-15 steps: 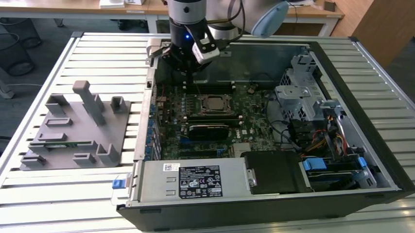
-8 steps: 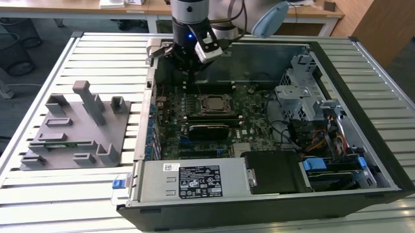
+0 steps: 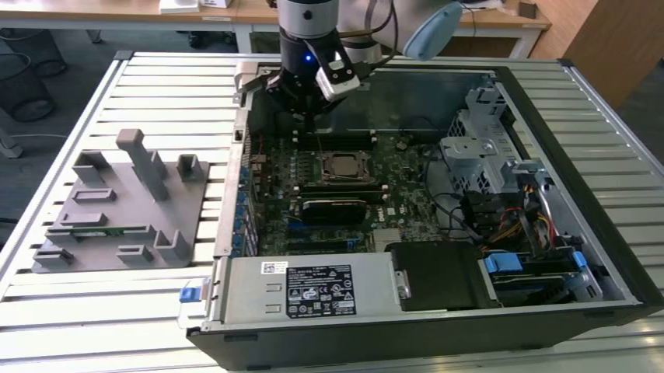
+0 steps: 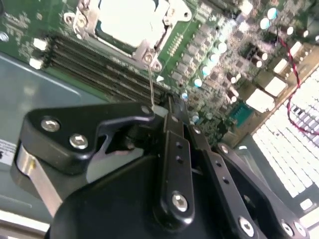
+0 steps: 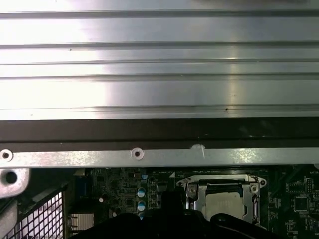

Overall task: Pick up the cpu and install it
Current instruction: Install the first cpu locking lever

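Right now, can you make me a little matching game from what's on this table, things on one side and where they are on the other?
Things:
1. cpu
2. grey holder block
3. gripper
4. blue latch

Places:
A. on the slatted table, outside the computer case
B. in the socket on the green board
C. above the board, near the case's far wall
D. at the case's near corner, exterior view's left

Pairs: 1-B, 2-A, 3-C, 4-D

Wooden desks (image 3: 207,12) behind slatted metal table (image 3: 155,85); grey floor.
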Tool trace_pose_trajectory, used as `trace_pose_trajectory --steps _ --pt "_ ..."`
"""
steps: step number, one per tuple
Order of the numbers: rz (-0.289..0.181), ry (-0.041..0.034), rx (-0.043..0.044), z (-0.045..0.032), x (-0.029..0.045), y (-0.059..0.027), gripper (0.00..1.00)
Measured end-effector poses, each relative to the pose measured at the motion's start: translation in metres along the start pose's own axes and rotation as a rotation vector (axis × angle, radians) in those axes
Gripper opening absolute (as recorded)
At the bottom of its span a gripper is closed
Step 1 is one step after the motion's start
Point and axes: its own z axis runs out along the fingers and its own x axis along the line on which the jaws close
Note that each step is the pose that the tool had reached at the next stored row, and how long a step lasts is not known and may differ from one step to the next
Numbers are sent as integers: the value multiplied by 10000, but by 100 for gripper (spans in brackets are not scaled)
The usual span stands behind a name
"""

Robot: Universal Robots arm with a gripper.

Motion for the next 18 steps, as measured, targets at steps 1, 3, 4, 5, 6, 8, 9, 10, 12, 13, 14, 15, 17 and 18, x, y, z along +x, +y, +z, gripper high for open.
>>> trace_pose_trajectory --steps 1,3,4,5,6,8,9,10,12,13,14,15,17,18 --pt "1 0 0 0 -2 0 11" --pt "1 0 0 0 -6 1 11" --pt "0 -1 -1 0 -8 1 11" --pt "0 0 0 1 -11 1 11" --pt "0 0 0 1 -16 1 11" --pt "0 -1 0 1 -27 1 11" --pt "0 -1 0 1 -33 2 11" --pt "1 -1 0 1 -39 2 11" --pt "0 0 -1 2 -54 2 11" --pt "1 -1 0 2 -61 3 11" --pt "0 0 0 2 -69 3 11" --pt "0 -1 0 2 -78 3 11" --pt "0 0 -1 2 -95 4 11" --pt "0 -1 0 2 -105 4 11"
